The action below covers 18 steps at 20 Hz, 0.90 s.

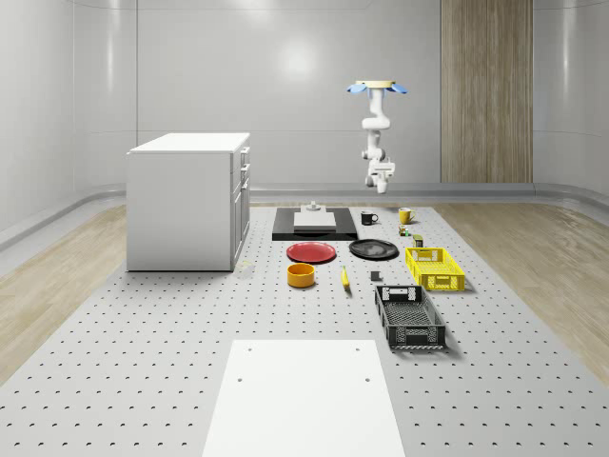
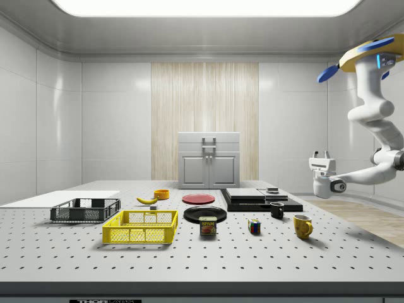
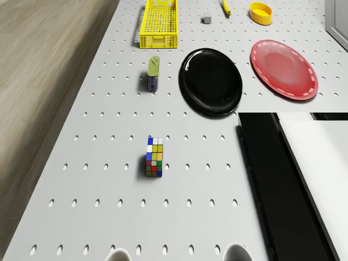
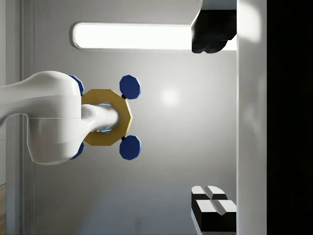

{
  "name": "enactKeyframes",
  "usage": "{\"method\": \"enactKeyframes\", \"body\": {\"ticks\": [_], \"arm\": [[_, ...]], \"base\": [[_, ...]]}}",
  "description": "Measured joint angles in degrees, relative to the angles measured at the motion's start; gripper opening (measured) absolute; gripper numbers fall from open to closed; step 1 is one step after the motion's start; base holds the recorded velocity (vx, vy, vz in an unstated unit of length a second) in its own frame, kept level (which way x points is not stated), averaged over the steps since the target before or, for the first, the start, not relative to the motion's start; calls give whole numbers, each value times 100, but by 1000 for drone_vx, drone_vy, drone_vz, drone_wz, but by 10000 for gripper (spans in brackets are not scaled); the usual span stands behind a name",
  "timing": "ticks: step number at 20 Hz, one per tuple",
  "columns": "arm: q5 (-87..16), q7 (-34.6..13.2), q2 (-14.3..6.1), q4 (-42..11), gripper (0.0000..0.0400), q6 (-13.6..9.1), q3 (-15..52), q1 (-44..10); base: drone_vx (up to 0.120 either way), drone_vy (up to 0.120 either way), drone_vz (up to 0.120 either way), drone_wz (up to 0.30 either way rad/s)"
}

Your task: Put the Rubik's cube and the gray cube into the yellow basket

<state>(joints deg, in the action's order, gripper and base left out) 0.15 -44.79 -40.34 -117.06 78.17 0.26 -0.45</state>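
Your gripper hangs in the air with its fingers up, wide open and empty; the drone hovers beyond the table's far end. The Rubik's cube sits on the table near the black plate. It looks rigid, light and smooth-faced, so take it across two opposite flat sides.

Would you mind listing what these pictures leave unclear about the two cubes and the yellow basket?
- Gray cube: too small in the drone view to read its faces or tilt.
- Yellow basket: its far end is cut off by the drone view's edge.
- Rubik's cube: too small in the whole-scene view to tell its colours.
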Motion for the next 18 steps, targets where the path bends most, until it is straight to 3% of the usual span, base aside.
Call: {"method": "enactKeyframes", "body": {"ticks": [8, 18], "arm": [[-5, 1, -22, -18, 400, 31, 7, -5], [-43, -2, -51, -47, 400, 74, 37, -17]], "base": [[120, 115, 0, 0], [120, 0, 0, 0]]}}
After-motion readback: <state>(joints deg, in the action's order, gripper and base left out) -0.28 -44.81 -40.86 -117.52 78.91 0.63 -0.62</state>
